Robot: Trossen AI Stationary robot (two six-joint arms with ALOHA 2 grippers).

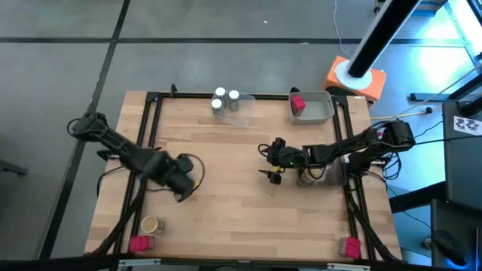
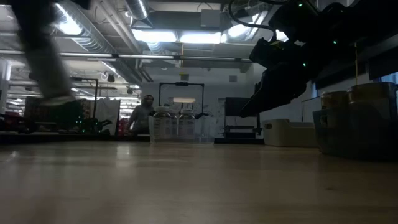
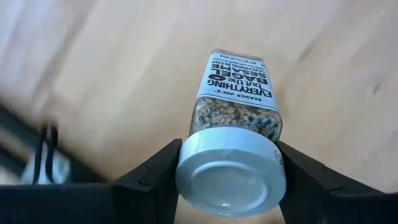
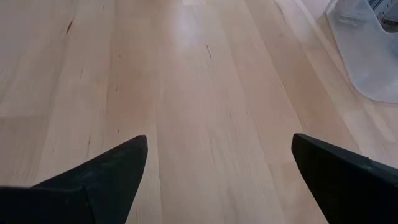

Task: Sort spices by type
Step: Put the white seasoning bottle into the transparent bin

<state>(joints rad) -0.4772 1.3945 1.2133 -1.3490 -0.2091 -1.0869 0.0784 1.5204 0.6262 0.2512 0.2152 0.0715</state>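
Jaws of the left gripper (image 3: 230, 180) pinch a white-lidded clear jar (image 3: 235, 118) of seed blend at its lid, one finger (image 3: 152, 180) on each side — the jar lies tilted above the bare desk (image 1: 226, 173), clear of the wood. Jaws of the right gripper (image 1: 269, 161) stand spread wide with nothing between them, hovering over the desk's middle, right of the carried jar.

Step in hand, as judged: transport of one jar toward its own kind. Three more white-lidded jars (image 1: 224, 99) stand in a clear tray (image 1: 239, 113) at the desk's far edge, well apart from the left gripper; the next move calls for carrying the jar there, turning it upright, and setting it down beside them without knocking any.

Other spices: a red-pink packet (image 1: 298, 102) lies in a grey tray (image 1: 316, 109) at the far right corner; tan-brown jars (image 2: 357, 102) sit in a dark tray (image 1: 324, 177) at the right edge; one tan-brown jar (image 1: 151, 225) and a red-pink packet (image 1: 141, 244) rest near the front left corner, another packet (image 1: 349, 246) at the front right.

Surface — pale wood planks inside a black frame. Room beyond: ceiling strip lights, benches, and a person (image 2: 142, 115) seated far behind the desk.
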